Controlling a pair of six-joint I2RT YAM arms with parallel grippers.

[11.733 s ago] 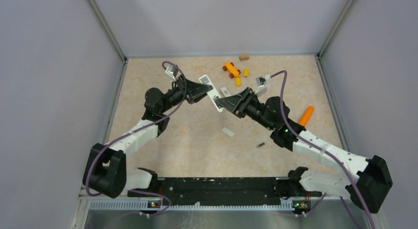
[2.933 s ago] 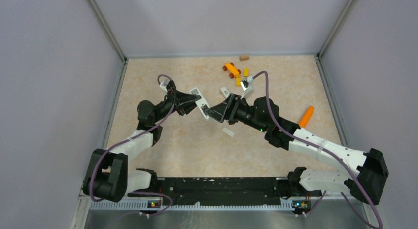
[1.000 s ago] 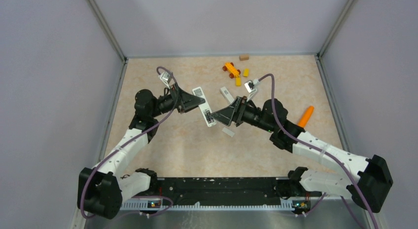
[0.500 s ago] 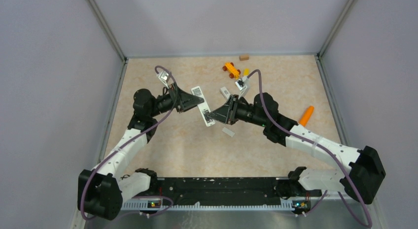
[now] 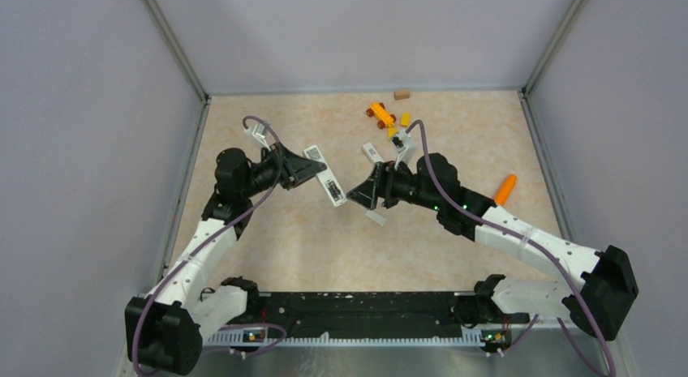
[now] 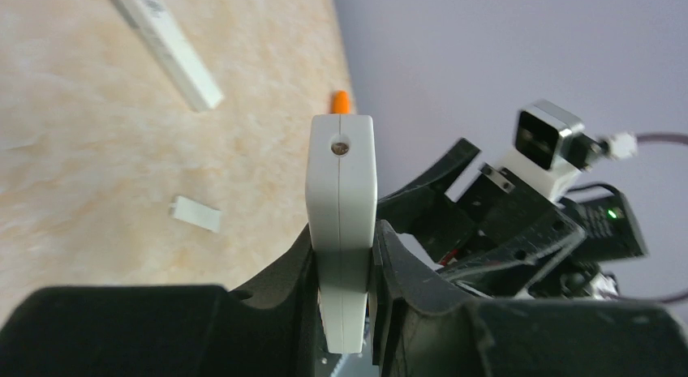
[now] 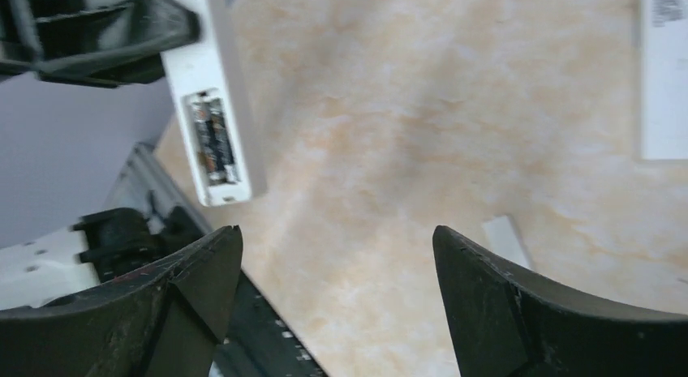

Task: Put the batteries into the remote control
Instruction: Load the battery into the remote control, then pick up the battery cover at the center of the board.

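The slim white remote control (image 5: 324, 179) hangs above the table, and my left gripper (image 5: 302, 168) is shut on its upper end. In the left wrist view the remote control (image 6: 341, 174) stands end-on between the fingers (image 6: 393, 255). Seen from the right wrist, the remote control (image 7: 212, 85) shows an open compartment with dark batteries (image 7: 212, 142) seated in it. My right gripper (image 5: 354, 197) stands open just right of the remote's lower end, not touching it. Nothing lies between the right gripper's (image 7: 337, 239) spread fingers.
A long white bar with a printed label (image 5: 371, 152) lies on the table behind the right gripper. A small white rectangular piece (image 5: 375, 218) lies below it. Yellow and orange toy blocks (image 5: 380, 113), a brown block (image 5: 401, 94) and an orange carrot (image 5: 505, 189) sit further back and right.
The left arm has drawn the remote a little left, away from the right gripper. The right gripper's tips were at the remote's lower end and now stand apart from it, open.
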